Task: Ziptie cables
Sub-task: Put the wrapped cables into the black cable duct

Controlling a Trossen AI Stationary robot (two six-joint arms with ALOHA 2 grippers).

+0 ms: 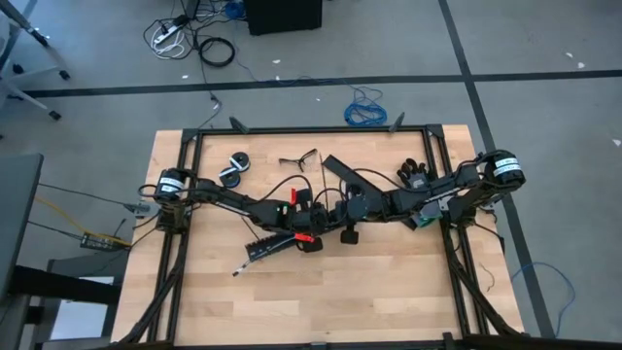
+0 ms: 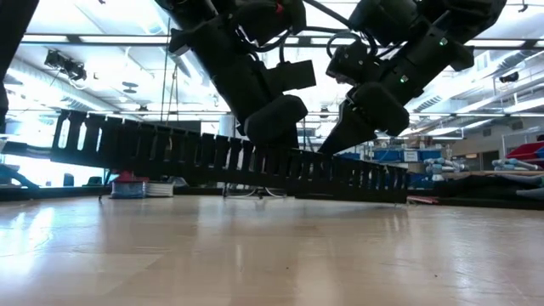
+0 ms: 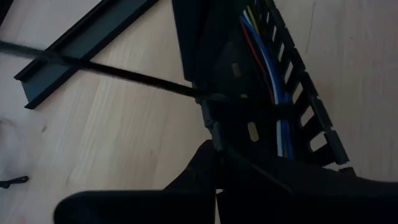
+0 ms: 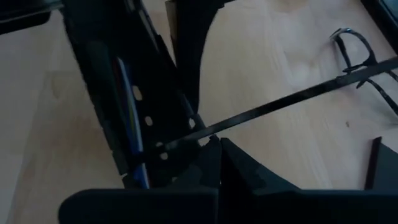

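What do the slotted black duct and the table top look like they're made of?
The slotted duct: likely matte black plastic, judging by its thin, evenly moulded fingers and dull surface. The table top: pale wood, apparently butcher-block, showing jointed strips and grain, with a soft sheen in the low view.

High cam: straight down, far enough to take in the whole table [image 1: 321, 292] plus surrounding floor. Low cam: at tabletop level, looking across into the room, arms dropping in from the top of frame. Both wrist cams: very close, angled down at the slotted black cable duct [image 3: 298, 106] mid-table, which the low cam shares.
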